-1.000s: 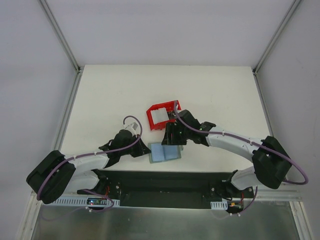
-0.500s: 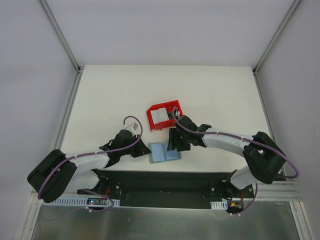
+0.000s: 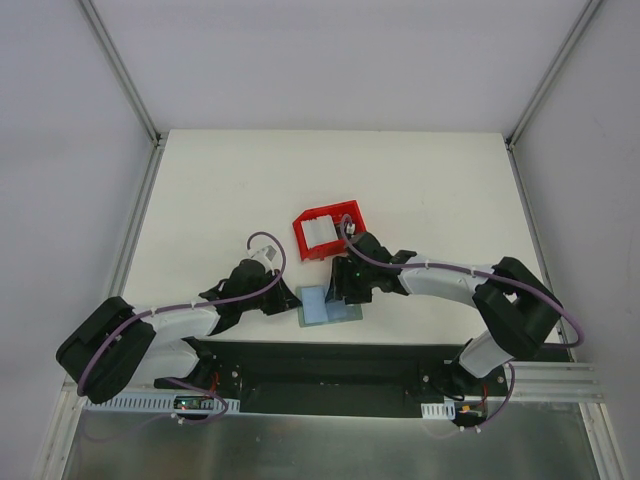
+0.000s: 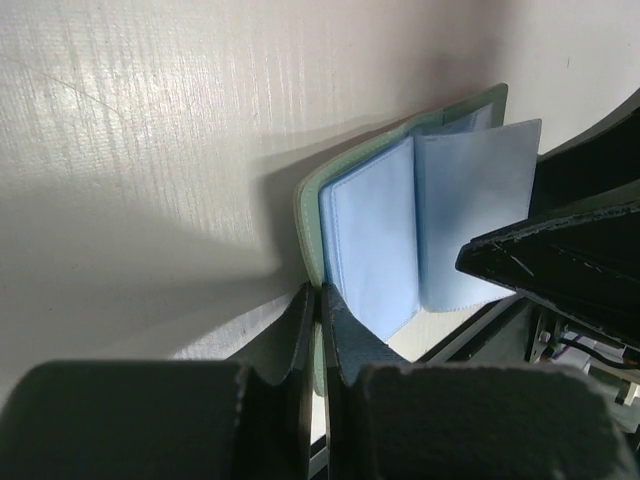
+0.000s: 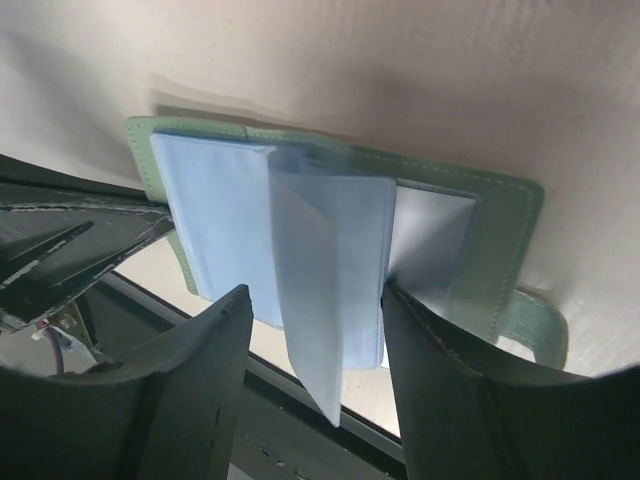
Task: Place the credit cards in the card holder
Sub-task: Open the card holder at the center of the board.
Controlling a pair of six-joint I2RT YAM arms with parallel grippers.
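- The white surface (image 3: 200, 200) carries everything. The card holder (image 3: 318, 306) is parked right at its near edge, so not much room is left on that side.
- The red bin (image 3: 327, 211) is set just beyond the card holder, on the far side.
- The card holder itself is laid open, green cover down and blue-grey pockets up.
- The right hand (image 5: 315, 300) is held over the card holder's open face with the jaws spread wide. They straddle a blue inner leaf (image 5: 330, 270) that stands up between them. Nothing looks clamped, and no card is seen in it.
- The left hand (image 4: 319, 300) is closed tight at the card holder's left edge, and the thin green cover seems to be pinched between the fingers.
- The credit cards (image 3: 320, 233): something pale is seen inside the red bin, so they're beyond the card holder and not in it yet. How many can't be told.
- What could go sideways, imo:
  - The leaf could get creased if the right jaws are shut on it.
  - That skinny edge pinch could slip under a push or tug, and the card holder could get shoved off the near edge.
  - A pocket could flop shut before a card is brought over.
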